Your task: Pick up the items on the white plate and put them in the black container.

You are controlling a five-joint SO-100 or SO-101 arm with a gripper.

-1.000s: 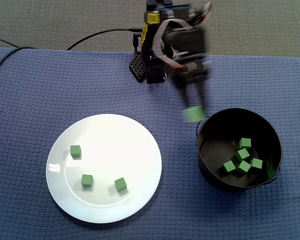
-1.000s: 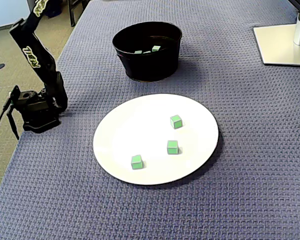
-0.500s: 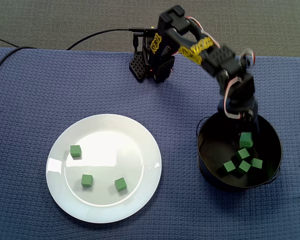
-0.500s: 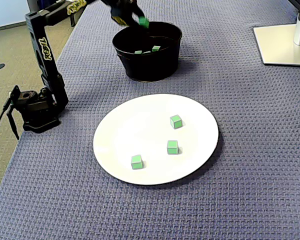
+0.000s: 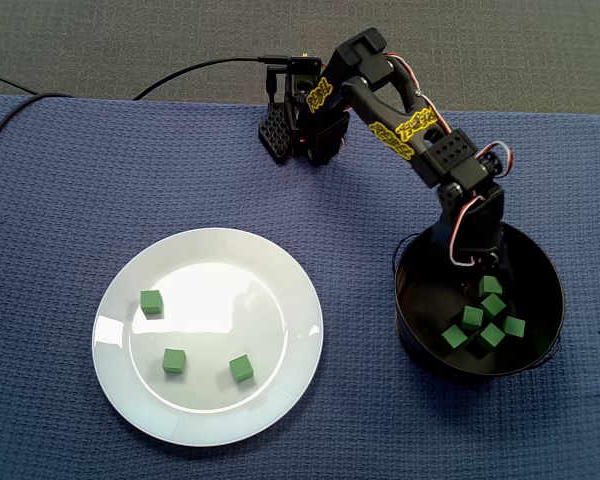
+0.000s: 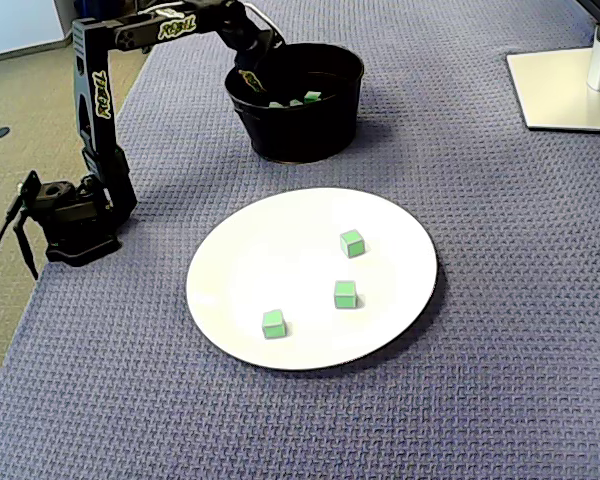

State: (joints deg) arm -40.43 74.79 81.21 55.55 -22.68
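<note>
Dipping into the black container (image 5: pixel 408 310), claw (image 5: pixel 477 272) with spread impossible to tell, three green cubes (image 5: pixel 174 361) on white plate (image 5: pixel 220 262)

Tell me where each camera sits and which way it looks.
A fixed view: high above, looking straight down on the round white plate and round black container; the whole black arm shows, its tool inside the container.
A fixed view: lower, off the plate's side, looking slantwise across the plate towards the container; the arm rises from its base at left.
Both share plate, three small green cubes, container, arm and tool.
</note>
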